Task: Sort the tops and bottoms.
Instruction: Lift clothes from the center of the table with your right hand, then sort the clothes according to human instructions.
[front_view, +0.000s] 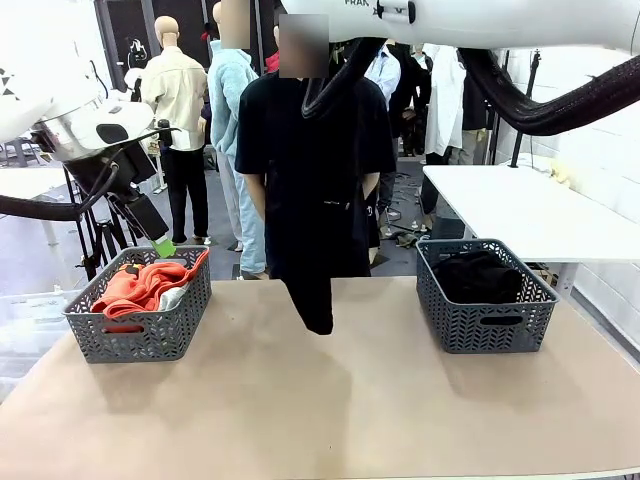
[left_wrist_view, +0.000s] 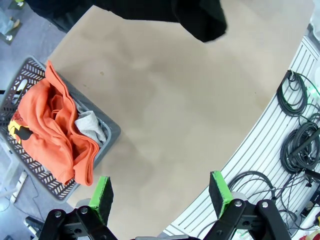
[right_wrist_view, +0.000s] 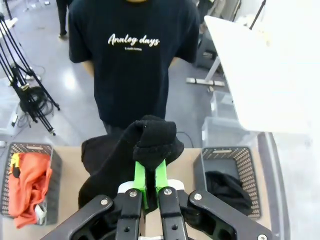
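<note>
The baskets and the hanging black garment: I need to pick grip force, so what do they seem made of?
The baskets look like moulded grey plastic, matte, with stiff herringbone openwork walls. The black garment held by the right tool looks like soft matte cloth: it bunches and hangs limp.

Front cam low, faces across counter (front_view: 330, 400) toward person (front_view: 315, 150). Left wrist cam high, looks down past left claw (left_wrist_view: 162, 192). Right wrist cam high, above right claw (right_wrist_view: 150, 175). All share counter.

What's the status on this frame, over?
Right pincer shut on black garment, hanging above table. Left pincer open, empty. Tops in left basket. Nothing blocking.
</note>
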